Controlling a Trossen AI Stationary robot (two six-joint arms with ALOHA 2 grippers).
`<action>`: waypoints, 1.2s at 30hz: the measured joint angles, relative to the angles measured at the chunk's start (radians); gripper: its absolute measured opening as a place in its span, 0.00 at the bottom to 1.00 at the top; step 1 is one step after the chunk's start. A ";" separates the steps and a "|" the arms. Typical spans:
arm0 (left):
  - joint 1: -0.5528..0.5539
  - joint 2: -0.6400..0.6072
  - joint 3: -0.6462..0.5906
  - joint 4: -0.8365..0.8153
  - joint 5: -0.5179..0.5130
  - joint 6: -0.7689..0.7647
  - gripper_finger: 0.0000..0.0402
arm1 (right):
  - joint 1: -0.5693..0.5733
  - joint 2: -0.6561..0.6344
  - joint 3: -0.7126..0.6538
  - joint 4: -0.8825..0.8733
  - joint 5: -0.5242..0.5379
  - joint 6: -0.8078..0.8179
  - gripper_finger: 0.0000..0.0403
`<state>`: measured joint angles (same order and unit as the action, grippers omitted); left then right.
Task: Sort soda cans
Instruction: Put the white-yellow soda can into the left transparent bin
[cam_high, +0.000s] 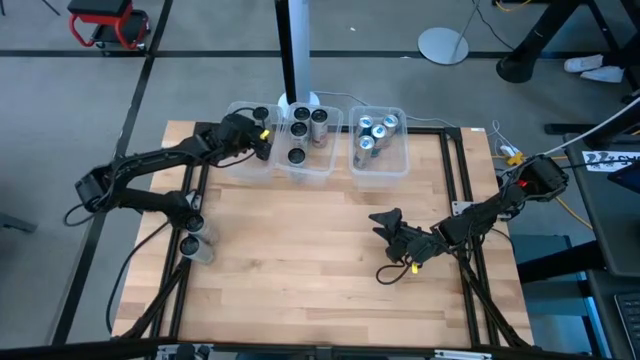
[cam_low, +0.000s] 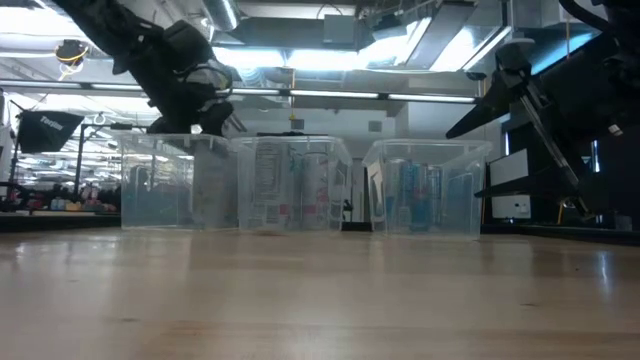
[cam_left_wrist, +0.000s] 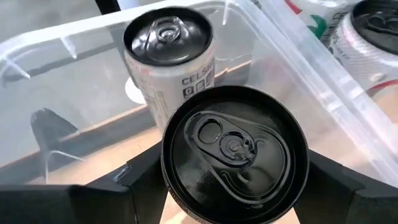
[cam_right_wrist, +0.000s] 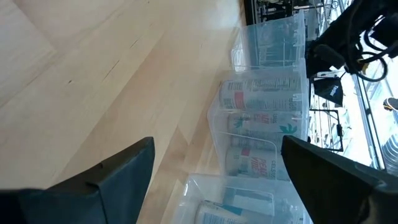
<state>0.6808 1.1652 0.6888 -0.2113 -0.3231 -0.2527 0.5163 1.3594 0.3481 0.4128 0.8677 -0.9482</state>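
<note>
Soda cans (cam_high: 300, 130) upright in bins; one in left gripper (cam_left_wrist: 235, 152).

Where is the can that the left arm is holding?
The dark-topped silver can sits between the left gripper's fingers, over the leftmost clear plastic bin, beside another dark-topped can standing inside it.

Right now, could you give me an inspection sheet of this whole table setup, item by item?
Surface: pale wooden table, bare in the middle.
Job's things: three clear plastic bins along the far edge; dark-topped silver cans in the middle bin, teal-topped cans in the right bin, one dark-topped can in the left bin.
Clutter: nothing seen.
Grippers: left pincer closed on a dark-topped can over the left bin; right pincer open, empty, above the table.
Cables: yellow and white leads at the right edge.
Surroundings: red stool, white round base.
</note>
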 joint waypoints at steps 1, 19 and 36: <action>0.003 0.000 -0.009 0.016 0.010 -0.002 0.64 | 0.000 0.000 0.000 0.000 0.000 0.000 0.86; 0.008 0.001 -0.046 0.093 -0.012 -0.027 0.71 | 0.000 0.000 0.000 0.001 0.003 0.000 0.86; 0.007 0.080 -0.036 0.119 -0.064 -0.014 0.80 | 0.000 0.000 0.000 0.003 0.003 0.000 0.86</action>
<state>0.6879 1.2454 0.6531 -0.0926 -0.3870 -0.2667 0.5163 1.3594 0.3481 0.4160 0.8711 -0.9482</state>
